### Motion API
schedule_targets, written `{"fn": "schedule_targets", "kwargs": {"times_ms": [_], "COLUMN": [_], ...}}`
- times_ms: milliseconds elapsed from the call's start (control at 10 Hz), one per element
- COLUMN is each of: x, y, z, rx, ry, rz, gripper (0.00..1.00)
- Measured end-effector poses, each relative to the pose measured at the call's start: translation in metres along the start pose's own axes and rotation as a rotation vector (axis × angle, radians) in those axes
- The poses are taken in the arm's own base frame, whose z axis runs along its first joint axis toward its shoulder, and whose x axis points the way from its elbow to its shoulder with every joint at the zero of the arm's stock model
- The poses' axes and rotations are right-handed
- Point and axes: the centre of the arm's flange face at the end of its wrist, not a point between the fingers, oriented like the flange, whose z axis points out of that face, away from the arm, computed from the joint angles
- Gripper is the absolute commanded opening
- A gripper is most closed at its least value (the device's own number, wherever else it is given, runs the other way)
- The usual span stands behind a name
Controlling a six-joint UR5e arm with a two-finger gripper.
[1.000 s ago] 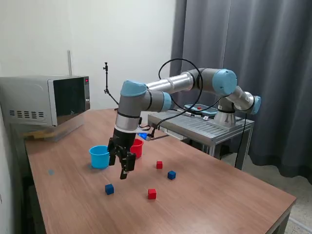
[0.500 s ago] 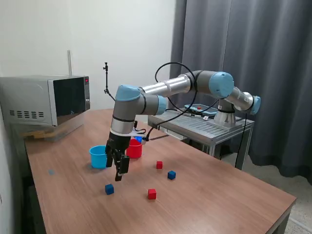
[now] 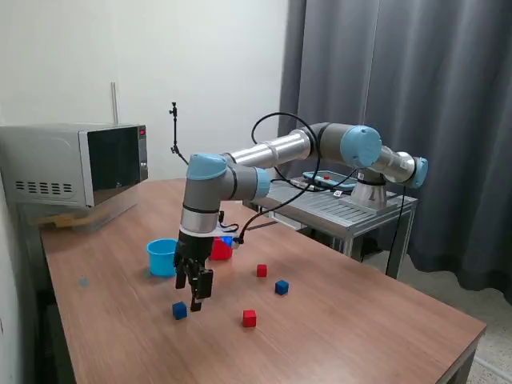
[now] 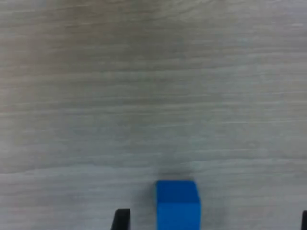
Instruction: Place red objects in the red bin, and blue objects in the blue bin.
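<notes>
Blue cube: lies on table, between the jaws for pickup.
Gripper: fingers apart, empty.

2 cups behind 4 cubes on the table, microwave far back.

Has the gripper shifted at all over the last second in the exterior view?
Yes. The gripper has dropped and drifted toward the exterior view's left, away from the red cup, ending just above the nearest blue cube.
</notes>
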Motion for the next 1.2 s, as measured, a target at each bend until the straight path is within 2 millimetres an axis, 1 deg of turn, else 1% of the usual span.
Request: {"fn": "schedule_targets", "kwargs": {"times_ms": [300, 700, 1200], "x": [0.003, 0.001, -0.002], "y": [-0.002, -0.005, -0.004], "z": [0.006, 0.014, 0.013], "rx": [0.011, 0.027, 0.022], "ry": [0.021, 0.02, 0.014], "rz": [-0.002, -0.001, -0.005], "gripper": [1.0, 1.0, 1.0]}}
